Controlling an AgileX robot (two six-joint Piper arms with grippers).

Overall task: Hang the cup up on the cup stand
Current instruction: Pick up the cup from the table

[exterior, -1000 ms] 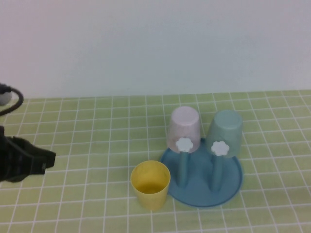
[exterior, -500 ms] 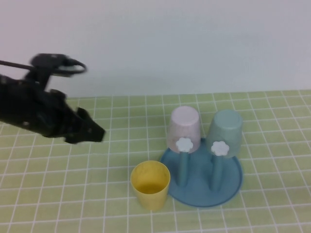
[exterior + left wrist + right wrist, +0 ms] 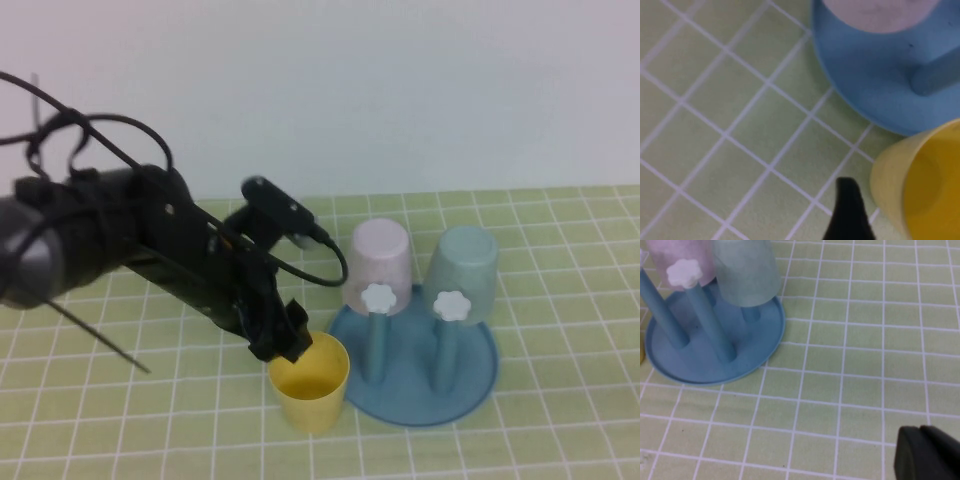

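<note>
The cup (image 3: 310,380) stands upright, mouth up, on the surface (image 3: 150,420), just beside the stand (image 3: 470,385) and not yet hung. The left hand (image 3: 282,343) is right at the cup's rim, on the side away from the stand; it looks open, and one finger (image 3: 850,212) is just outside the cup's wall. So the grasp, the turning over and the hanging are all left, I think. The right hand (image 3: 927,452) is closed, well to the right of the stand, holding nothing. Three cups: one yellow, one pink cup (image 3: 378,262) and one teal cup (image 3: 464,268), these two already inverted on pegs. Two free pegs (image 3: 378,330) show in front.
</note>
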